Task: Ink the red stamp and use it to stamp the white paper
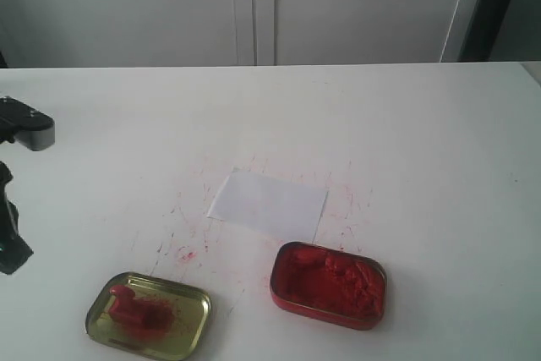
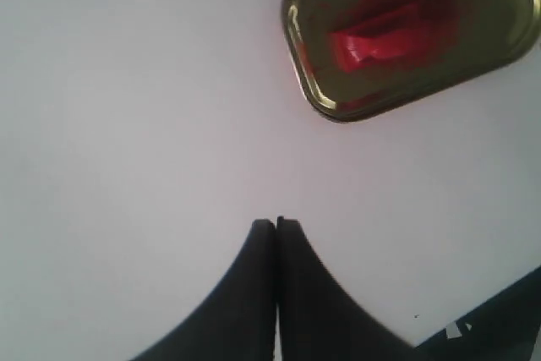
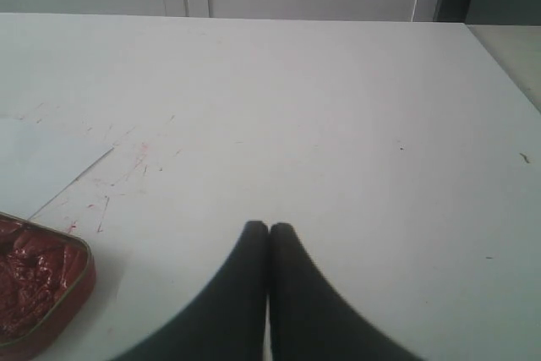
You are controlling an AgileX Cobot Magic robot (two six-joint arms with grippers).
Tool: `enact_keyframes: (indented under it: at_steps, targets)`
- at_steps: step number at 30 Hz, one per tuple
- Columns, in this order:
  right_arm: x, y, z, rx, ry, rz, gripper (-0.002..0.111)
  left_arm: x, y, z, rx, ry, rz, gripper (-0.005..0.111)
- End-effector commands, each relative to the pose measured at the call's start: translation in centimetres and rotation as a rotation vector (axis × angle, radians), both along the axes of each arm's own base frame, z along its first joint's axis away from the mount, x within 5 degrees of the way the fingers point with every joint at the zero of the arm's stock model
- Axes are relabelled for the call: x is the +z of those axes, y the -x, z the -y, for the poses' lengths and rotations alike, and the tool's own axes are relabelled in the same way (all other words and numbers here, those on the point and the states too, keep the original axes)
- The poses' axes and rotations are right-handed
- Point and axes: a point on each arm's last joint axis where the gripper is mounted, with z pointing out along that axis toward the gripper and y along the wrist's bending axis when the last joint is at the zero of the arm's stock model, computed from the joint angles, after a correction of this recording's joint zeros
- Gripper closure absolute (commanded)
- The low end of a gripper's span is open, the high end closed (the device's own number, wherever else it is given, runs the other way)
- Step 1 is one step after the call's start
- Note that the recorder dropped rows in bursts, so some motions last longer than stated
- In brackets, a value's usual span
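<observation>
The red stamp [image 1: 135, 309] lies on its side in a shallow gold tin [image 1: 196, 303] at the table's front left, over a red smear. In the left wrist view the red stamp [image 2: 376, 40] shows inside that gold tin [image 2: 297, 48], well ahead of my left gripper [image 2: 276, 224], which is shut and empty over bare table. The white paper [image 1: 268, 201] lies flat mid-table. My right gripper [image 3: 269, 227] is shut with nothing in it, over bare table to the right of the white paper [image 3: 42, 166]. It is out of the exterior view.
A red rectangular tin [image 1: 328, 285] of lumpy red ink paste sits just in front of the paper, and the same red tin [image 3: 38, 289] shows in the right wrist view. Red ink specks dot the tabletop around the paper. The dark left arm [image 1: 10, 234] stands at the left edge.
</observation>
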Motion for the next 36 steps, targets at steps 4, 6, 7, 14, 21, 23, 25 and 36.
enact_keyframes:
  at_steps: [4, 6, 7, 14, 21, 23, 25, 36]
  targets:
    - [0.0, 0.0, 0.0, -0.001, 0.01, 0.016, 0.108, -0.2, -0.3, 2.8, -0.197, 0.021, -0.026, 0.107]
    - [0.0, 0.0, 0.0, -0.001, 0.01, 0.016, 0.108, -0.1, -0.7, 3.4, -0.248, 0.024, -0.032, 0.107]
    - [0.0, 0.0, 0.0, -0.001, 0.01, 0.016, 0.108, -0.1, -0.9, 3.6, -0.267, 0.036, -0.034, 0.107]
    - [0.0, 0.0, 0.0, -0.001, 0.01, 0.016, 0.108, -0.3, -1.5, 5.8, -0.578, 0.227, -0.059, 0.107]
    - [0.0, 0.0, 0.0, -0.001, 0.01, 0.016, 0.108, -1.2, -1.6, 6.3, -0.854, 0.155, 0.0, 0.107]
    - [0.0, 0.0, 0.0, -0.001, 0.01, 0.016, 0.108, -1.4, -1.5, 6.9, -0.926, 0.069, 0.035, 0.107]
    - [0.0, 0.0, 0.0, -0.001, 0.01, 0.016, 0.108, -1.5, -1.4, 7.3, -0.964, 0.03, 0.06, 0.107]
    - [0.0, 0.0, 0.0, -0.001, 0.01, 0.016, 0.108, -2.7, -1.6, 8.4, -1.052, -0.047, 0.066, 0.107]
